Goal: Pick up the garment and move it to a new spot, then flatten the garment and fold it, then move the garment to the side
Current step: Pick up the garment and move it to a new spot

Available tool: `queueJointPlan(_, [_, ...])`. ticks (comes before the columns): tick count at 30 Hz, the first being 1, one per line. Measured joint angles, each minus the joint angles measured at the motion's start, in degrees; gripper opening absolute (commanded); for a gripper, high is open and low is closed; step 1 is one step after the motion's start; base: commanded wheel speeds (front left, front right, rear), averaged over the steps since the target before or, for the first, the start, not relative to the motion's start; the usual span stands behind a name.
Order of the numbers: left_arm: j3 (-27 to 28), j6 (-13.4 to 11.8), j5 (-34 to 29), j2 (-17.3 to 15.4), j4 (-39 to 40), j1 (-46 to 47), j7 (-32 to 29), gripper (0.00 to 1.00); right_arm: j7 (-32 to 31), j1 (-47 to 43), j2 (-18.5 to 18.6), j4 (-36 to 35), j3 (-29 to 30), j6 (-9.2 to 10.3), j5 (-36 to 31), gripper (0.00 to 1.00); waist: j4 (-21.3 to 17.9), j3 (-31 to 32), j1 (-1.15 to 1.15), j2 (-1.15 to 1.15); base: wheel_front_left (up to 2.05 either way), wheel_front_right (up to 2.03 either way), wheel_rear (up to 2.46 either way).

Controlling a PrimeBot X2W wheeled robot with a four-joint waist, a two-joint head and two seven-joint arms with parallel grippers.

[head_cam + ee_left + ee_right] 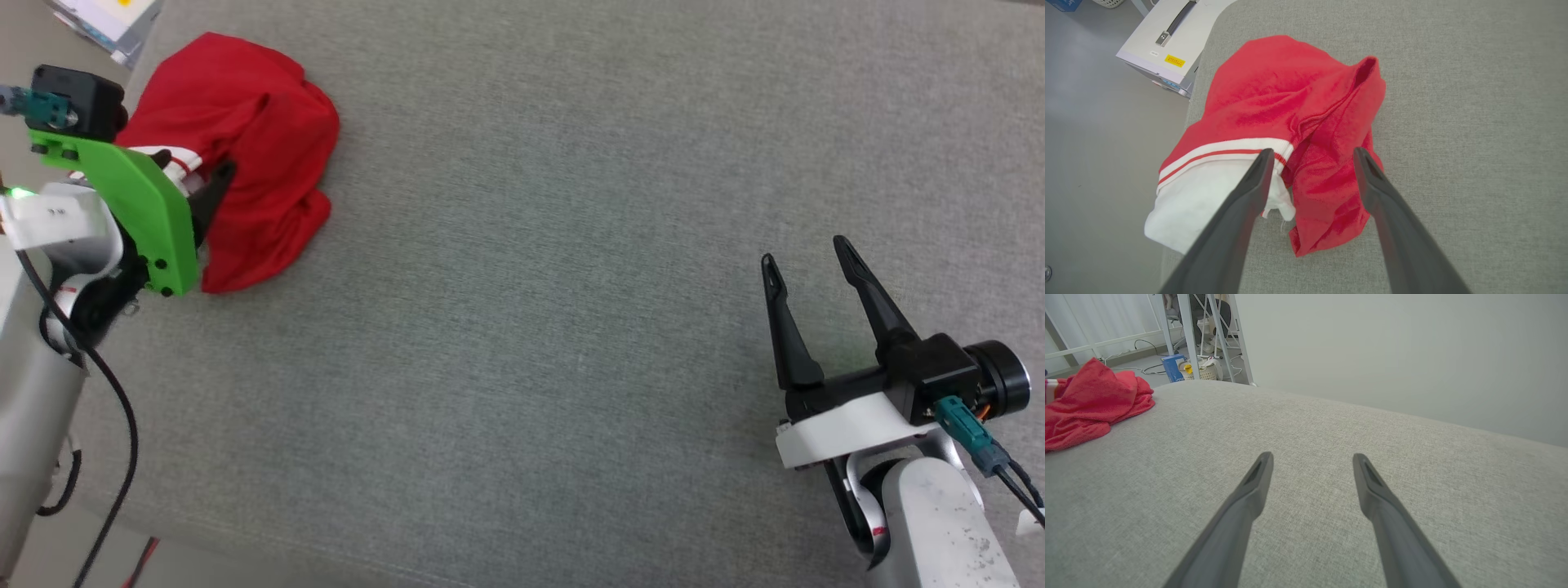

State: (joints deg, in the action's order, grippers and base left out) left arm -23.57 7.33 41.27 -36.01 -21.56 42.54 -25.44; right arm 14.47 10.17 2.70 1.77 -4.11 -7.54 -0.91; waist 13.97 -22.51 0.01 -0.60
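- Garment [245,122]: a crumpled red heap at the far left corner of the grey cloth-covered table [531,327], close to its edge. No lettering shows; the front is buried in the folds.
- In the left wrist view, 1 white sleeve [1208,192] with red-and-white striped trim [1224,153] lies at the table's edge and seems to lap slightly over it.
- Left gripper [1312,152]: jaws spread wide, nothing held. Its 2 fingers stand over the heap, 1 above the striped trim, the other above a red fold. Cannot tell whether the tips touch the cloth.
- Right gripper [802,251]: also wide open and empty, over bare table, well apart from the garment.
- Handling, as judged: light, soft knit that is limp and will sag and trail when lifted. Not fragile or slippery, though loose folds could slip from a shallow pinch.
- Where to hold: the raised red ridge between the left fingers looks best. Bite deep into the bunched layers, since a sleeve-only grip would leave the body dragging.
- Flattening later will likely need both grippers.
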Motion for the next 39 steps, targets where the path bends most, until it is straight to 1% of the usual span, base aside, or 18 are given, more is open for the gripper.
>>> queueJointPlan(2, [-0.83,0.00,1.53,-1.59,-0.88,1.98,-1.96,1.00,0.00,0.77,0.00,-0.26,-0.34,0.00,-0.09,1.00,-1.20,-1.53,0.00,0.00,0.00,0.00,0.00])
queueJointPlan(5, [-2.01,0.00,3.77,-3.04,-2.85,4.71,-4.66,1.00,0.00,1.71,0.01,-0.86,-0.56,0.00,-0.13,1.00,-2.72,-3.59,0.00,0.00,0.00,0.00,0.00])
queueJointPlan(8, [-2.75,0.00,4.89,-3.83,-5.46,6.57,-6.42,1.00,0.00,2.08,0.01,-1.40,-0.63,0.00,-0.14,1.00,-4.01,-5.52,0.00,0.00,0.00,0.00,0.00])
queueJointPlan(11, [-3.23,0.00,6.55,-3.99,-8.08,7.81,-6.43,1.00,0.00,2.18,0.01,-1.58,-0.90,0.00,-0.24,1.00,-5.11,-7.27,0.00,0.00,0.00,0.00,0.00])
queueJointPlan(15, [-4.01,0.00,7.13,-4.12,-11.88,8.73,-5.55,1.00,0.00,2.87,0.00,-1.63,-1.24,0.00,-0.30,1.00,-6.46,-9.12,0.00,0.00,0.00,0.00,0.00])
queueJointPlan(16, [-4.12,0.00,7.13,-4.16,-12.62,8.94,-4.80,0.37,0.01,3.04,-0.01,-1.64,-1.27,0.00,-0.29,1.00,-6.82,-9.40,0.00,0.00,0.00,0.00,0.00])
queueJointPlan(17, [-4.15,0.00,7.13,-4.19,-13.12,9.16,-3.98,0.00,0.01,3.14,-0.01,-1.64,-1.32,0.00,-0.27,1.00,-7.11,-9.56,0.00,0.00,0.00,0.00,0.00])
queueJointPlan(21, [-5.10,0.00,7.19,-4.24,-14.17,9.34,-0.45,0.00,0.00,3.16,-0.01,-1.03,-1.34,0.00,0.10,1.00,-7.92,-9.13,0.00,0.00,0.00,0.00,0.00])
queueJointPlan(23, [-6.27,0.00,6.45,-4.87,-13.79,9.26,2.53,0.00,0.00,3.11,0.01,-0.31,-1.44,0.00,0.52,1.00,-8.08,-8.29,0.00,0.00,0.00,0.00,0.00])
queueJointPlan(28, [-5.97,0.00,6.92,-4.99,-11.51,9.13,9.36,0.00,0.00,2.22,0.01,1.13,-1.43,0.00,1.42,1.00,-8.07,-5.00,-0.01,0.00,0.00,0.00,0.00])
queueJointPlan(33, [-5.03,-0.34,4.82,-5.59,-5.72,8.99,18.00,0.00,0.01,0.41,0.00,2.57,-1.33,0.00,3.28,1.00,-7.64,-0.16,-0.01,0.00,0.00,0.00,0.00])
queueJointPlan(35, [-4.82,-0.66,4.13,-5.52,-2.36,8.64,19.78,0.00,0.00,-0.63,0.01,3.47,-1.16,0.00,4.05,1.00,-7.52,1.84,-0.01,0.00,0.00,0.00,0.00])
queueJointPlan(39, [-4.79,-2.36,3.05,-5.41,5.09,7.55,21.95,0.00,0.00,-2.20,0.01,4.22,-1.07,0.00,5.16,1.00,-7.34,6.06,-0.01,0.00,0.00,0.00,0.00])
